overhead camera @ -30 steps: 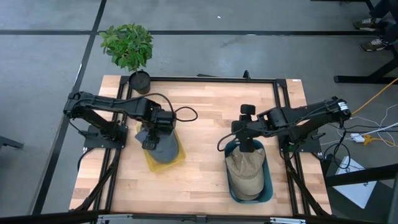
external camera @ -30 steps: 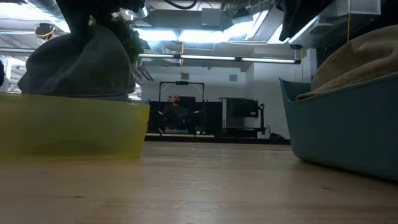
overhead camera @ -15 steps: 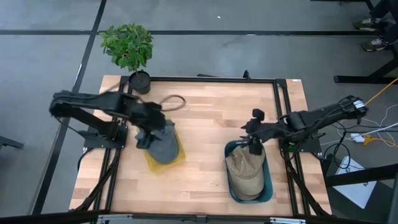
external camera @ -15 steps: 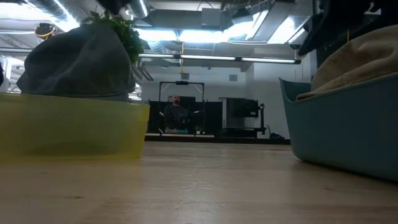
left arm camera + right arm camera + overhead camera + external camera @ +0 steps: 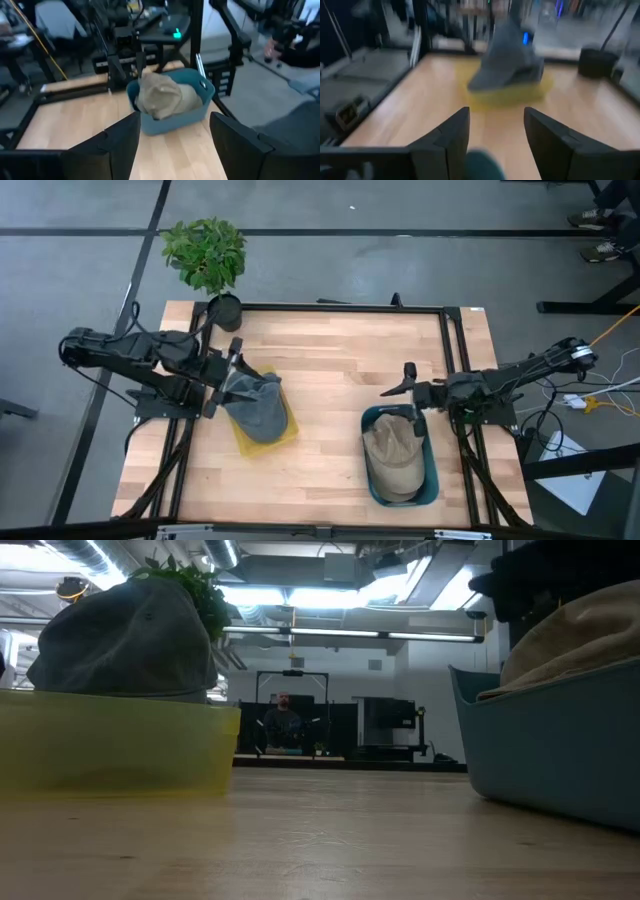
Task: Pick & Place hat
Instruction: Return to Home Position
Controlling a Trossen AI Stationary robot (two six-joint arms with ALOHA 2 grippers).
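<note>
A grey hat point(image 5: 262, 408) sits crown up in a yellow bin point(image 5: 285, 435) on the table's left half; the low view shows the grey hat point(image 5: 125, 635) rising above the yellow bin point(image 5: 110, 745). A tan hat point(image 5: 395, 455) lies in a blue bin point(image 5: 430, 480) on the right half. My left gripper point(image 5: 230, 377) is open and level, just left of the grey hat. My right gripper point(image 5: 402, 387) is open and level at the blue bin's far end. In the wrist views, the left gripper point(image 5: 172, 145) faces the tan hat point(image 5: 160, 95) and the right gripper point(image 5: 495, 135) faces the grey hat point(image 5: 512, 60).
A potted plant point(image 5: 207, 255) stands at the table's far left corner. A black frame point(image 5: 340, 308) runs around the wooden table. Bare wood point(image 5: 330, 390) lies between the two bins. A person point(image 5: 283, 720) sits in the room beyond the table's far side.
My left gripper has drawn back from above the grey hat toward the table's left edge and tipped from pointing down to level. My right gripper has tipped level. Both hats stay in their bins.
</note>
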